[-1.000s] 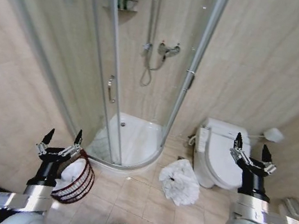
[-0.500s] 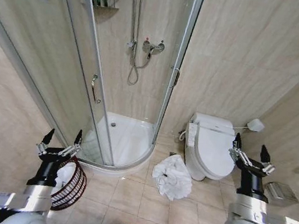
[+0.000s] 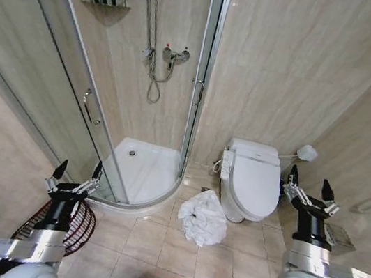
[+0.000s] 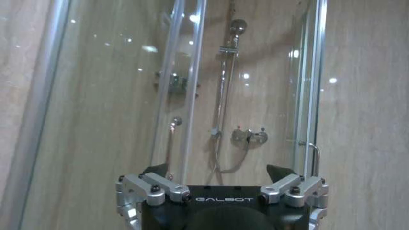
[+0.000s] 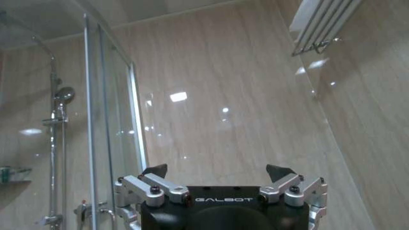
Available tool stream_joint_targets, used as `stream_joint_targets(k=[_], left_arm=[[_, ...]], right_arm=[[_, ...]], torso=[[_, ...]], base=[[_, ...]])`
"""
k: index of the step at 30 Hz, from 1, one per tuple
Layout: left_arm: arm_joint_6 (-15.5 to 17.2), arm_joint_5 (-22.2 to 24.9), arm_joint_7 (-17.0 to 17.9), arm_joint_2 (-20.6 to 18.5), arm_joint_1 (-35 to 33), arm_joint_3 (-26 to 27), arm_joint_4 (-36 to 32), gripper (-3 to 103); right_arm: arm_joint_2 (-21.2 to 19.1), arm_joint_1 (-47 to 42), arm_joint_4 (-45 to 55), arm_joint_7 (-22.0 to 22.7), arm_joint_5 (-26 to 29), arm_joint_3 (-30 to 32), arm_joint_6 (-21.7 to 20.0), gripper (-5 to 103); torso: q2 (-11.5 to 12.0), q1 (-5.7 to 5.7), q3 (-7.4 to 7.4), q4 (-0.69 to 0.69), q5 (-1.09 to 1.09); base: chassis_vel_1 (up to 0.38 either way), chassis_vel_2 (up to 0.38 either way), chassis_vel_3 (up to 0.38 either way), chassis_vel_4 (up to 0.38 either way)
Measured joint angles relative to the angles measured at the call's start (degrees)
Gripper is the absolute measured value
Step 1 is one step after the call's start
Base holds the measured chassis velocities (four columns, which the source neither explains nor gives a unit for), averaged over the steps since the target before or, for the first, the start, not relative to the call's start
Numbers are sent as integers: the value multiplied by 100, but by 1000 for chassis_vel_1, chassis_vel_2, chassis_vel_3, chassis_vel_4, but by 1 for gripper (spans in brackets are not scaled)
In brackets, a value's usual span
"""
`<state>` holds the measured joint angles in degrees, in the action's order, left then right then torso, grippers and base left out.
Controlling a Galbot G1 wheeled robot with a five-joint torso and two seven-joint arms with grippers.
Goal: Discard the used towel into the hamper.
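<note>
both my arms reach forward in front of me, forearms roughly level and fingertips pointing forward and slightly up, neither touching anything. my left gripper (image 3: 78,173) stands at about 8 o'clock in the head view, its two dark fingers spread wide with nothing between them; in the left wrist view the same left gripper (image 4: 221,173) shows its fingers apart against the glass of the shower cabin (image 4: 185,86) and the shower rail behind it. my right gripper (image 3: 305,183) stands at about 4 o'clock in the head view, also spread wide and empty, and in the right wrist view the right gripper (image 5: 219,171) points at the beige wall with a towel rack (image 5: 323,24) high at 1 o'clock. the towel (image 3: 201,216), white and crumpled, lies on the tiled floor (image 3: 222,265) near the middle of the head view at about 6 o'clock, just beside the curved base of the shower tray (image 3: 145,168) on one side and the foot of the toilet (image 3: 253,181) on the other, well apart from both grippers. the hamper (image 3: 80,225), a dark reddish-brown wire basket, stands on the floor at 8 o'clock, directly behind and below my left forearm, which hides much of it; i cannot tell what is inside it. the hamper and the towel are well apart, with bare tiles between them.
</note>
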<state>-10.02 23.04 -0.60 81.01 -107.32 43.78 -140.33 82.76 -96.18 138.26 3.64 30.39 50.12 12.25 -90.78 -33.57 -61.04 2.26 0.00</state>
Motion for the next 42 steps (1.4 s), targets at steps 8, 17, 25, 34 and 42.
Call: stream_joint_targets(k=[8, 17, 25, 34, 42], left_arm=[[0, 0, 3, -2, 0, 1, 0, 100], [0, 0, 2, 0, 0, 1, 0, 100], [0, 0, 2, 0, 0, 1, 0, 100], [0, 0, 2, 0, 0, 1, 0, 100], [0, 0, 2, 0, 0, 0, 0, 100]], right_arm=[[-1, 0, -1, 1, 1, -2, -3, 100], [-2, 0, -2, 4, 2, -1, -6, 100], [-2, 0, -2, 5, 2, -1, -9, 100], [-2, 0, 0, 5, 2, -1, -11, 100], [-2, 0, 0, 5, 2, -1, -12, 100]], torso=[[0, 1, 1, -2, 0], [0, 0, 0, -2, 1], [0, 0, 0, -1, 0], [0, 0, 0, -2, 0], [0, 0, 0, -2, 0]], base=[[52, 22, -54, -25], [-17, 3, 13, 3], [0, 0, 0, 0], [0, 0, 0, 0], [0, 0, 0, 0]])
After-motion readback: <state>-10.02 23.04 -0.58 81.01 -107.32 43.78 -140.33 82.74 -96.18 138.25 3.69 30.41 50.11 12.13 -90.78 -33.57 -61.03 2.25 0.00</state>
